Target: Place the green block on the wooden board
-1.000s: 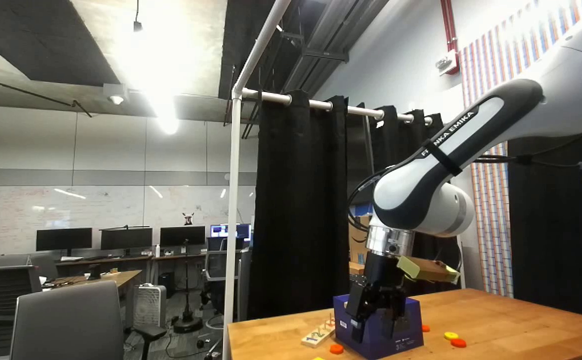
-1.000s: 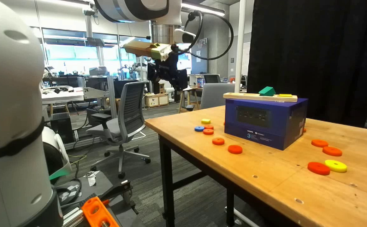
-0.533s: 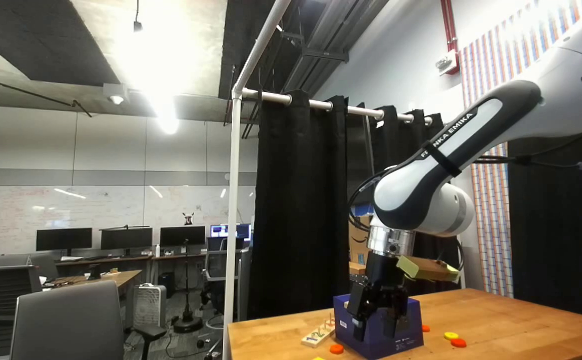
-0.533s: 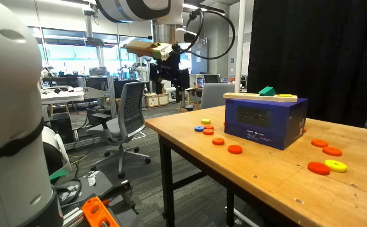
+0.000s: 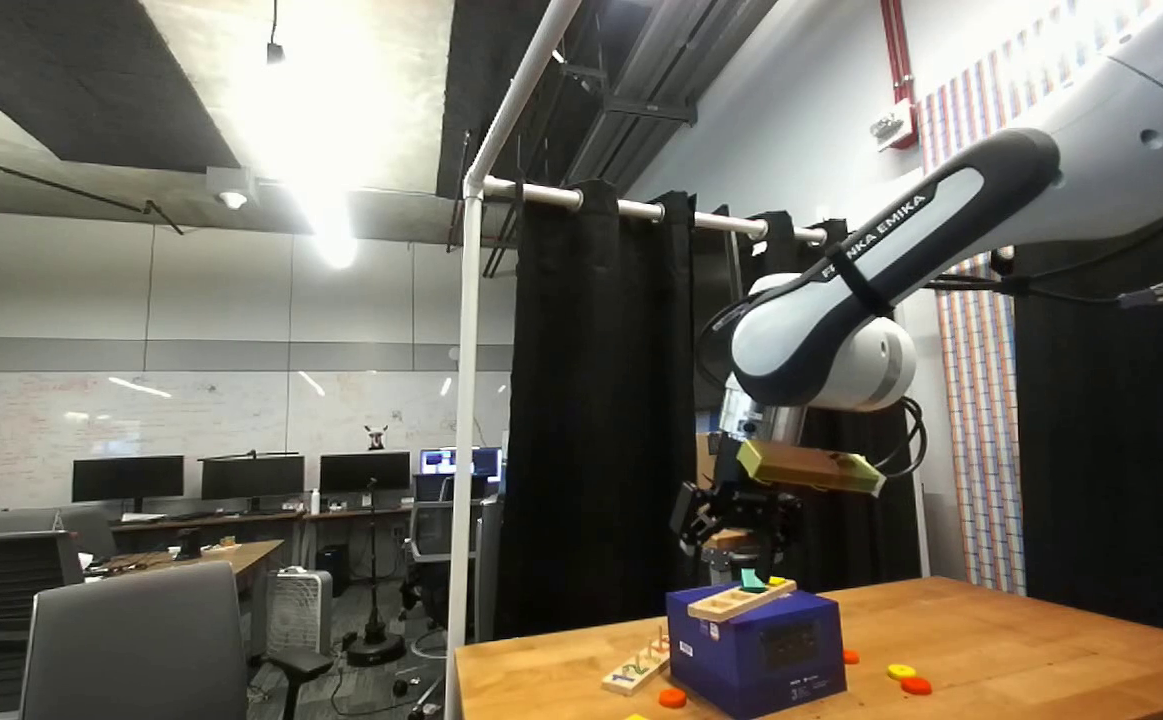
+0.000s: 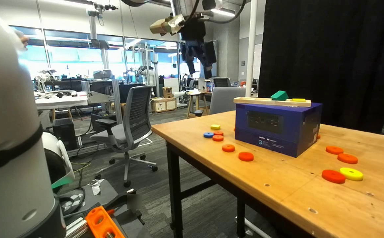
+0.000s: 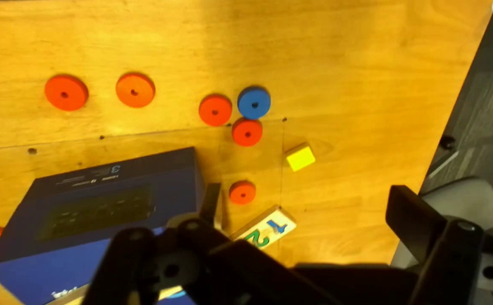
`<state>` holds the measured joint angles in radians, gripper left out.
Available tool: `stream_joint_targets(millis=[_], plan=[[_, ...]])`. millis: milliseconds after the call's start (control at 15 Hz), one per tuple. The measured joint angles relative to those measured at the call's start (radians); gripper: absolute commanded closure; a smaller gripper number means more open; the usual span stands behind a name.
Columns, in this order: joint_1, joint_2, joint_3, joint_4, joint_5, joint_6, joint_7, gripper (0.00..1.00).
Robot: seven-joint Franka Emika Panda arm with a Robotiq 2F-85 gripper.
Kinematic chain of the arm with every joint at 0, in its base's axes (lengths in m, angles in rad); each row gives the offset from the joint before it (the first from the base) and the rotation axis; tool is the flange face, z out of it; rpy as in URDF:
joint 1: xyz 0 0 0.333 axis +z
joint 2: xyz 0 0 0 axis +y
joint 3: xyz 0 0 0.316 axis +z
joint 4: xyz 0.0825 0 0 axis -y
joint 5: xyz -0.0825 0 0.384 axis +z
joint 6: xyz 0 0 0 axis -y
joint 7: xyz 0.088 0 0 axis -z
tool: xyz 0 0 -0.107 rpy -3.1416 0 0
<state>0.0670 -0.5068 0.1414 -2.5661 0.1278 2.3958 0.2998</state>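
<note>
The green block (image 6: 279,96) sits tilted on a narrow wooden board with compartments (image 6: 258,100), which lies on top of the dark blue box (image 6: 271,129). The green block (image 5: 752,581) and this board (image 5: 726,605) also show in an exterior view. A second wooden board, with pegs and painted numbers (image 5: 631,677), lies on the table beside the box; part of it shows in the wrist view (image 7: 271,226). My gripper (image 7: 305,197) is open and empty, raised above the table. It is apart from the block and higher in both exterior views (image 5: 731,557) (image 6: 199,73). The block is out of sight in the wrist view.
A yellow piece (image 6: 298,99) lies on the compartment board. Several orange-red discs (image 7: 66,92), a blue disc (image 7: 254,103) and a yellow block (image 7: 300,157) lie on the wooden table (image 6: 294,178). The table's edge shows at the right of the wrist view. A black curtain (image 6: 327,66) hangs behind.
My gripper has risen well above its earlier height. It no longer covers the box top, so the board and green block show in both exterior views. The block has not moved.
</note>
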Motion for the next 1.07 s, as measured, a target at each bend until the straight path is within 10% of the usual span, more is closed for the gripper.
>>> stream_joint_targets(millis=[1067], plan=[[-0.380, 0.033, 0.249, 0.118, -0.609, 0.088, 0.878, 0.00]])
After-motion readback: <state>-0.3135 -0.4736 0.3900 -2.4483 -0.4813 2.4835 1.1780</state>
